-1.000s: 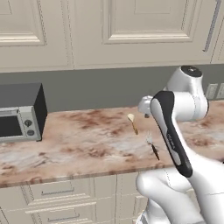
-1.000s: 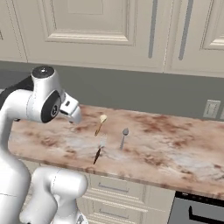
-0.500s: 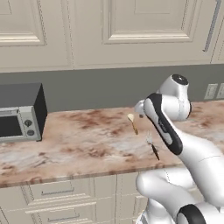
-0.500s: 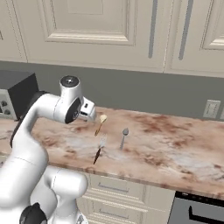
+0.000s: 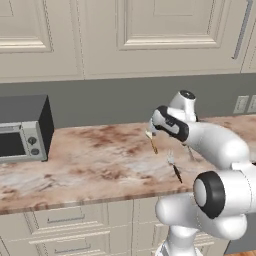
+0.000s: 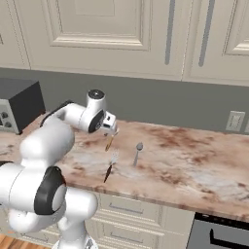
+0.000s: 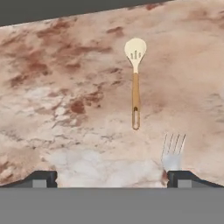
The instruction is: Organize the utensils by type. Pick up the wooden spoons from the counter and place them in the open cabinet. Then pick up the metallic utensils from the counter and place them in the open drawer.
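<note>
A small wooden spoon (image 7: 135, 87) with a pale bowl and brown handle lies on the mottled stone counter (image 7: 65, 96). My gripper (image 7: 111, 179) hovers just above and short of it, open, with nothing between the fingers. From the base cameras the gripper (image 5: 151, 129) (image 6: 111, 129) hangs right over the spoon (image 5: 152, 141) (image 6: 109, 142). A fork with silvery head and black handle (image 6: 110, 167) (image 5: 174, 167) (image 7: 173, 151) lies nearer the counter's front edge. A dark grey metal spoon (image 6: 137, 153) rests beside it. The open cabinet and open drawer are out of view.
A grey toaster oven (image 5: 22, 127) (image 6: 17, 104) stands at the counter's left end. Closed cream wall cabinets (image 5: 150, 35) hang above, and closed drawer fronts (image 5: 65, 220) run below. A wall outlet (image 6: 236, 120) sits at the right, with a dark appliance (image 6: 219, 233) beneath.
The arm has unfolded from a raised, tucked pose and reached forward and down over the counter, bringing the open gripper above the small wooden spoon. The utensils have not moved.
</note>
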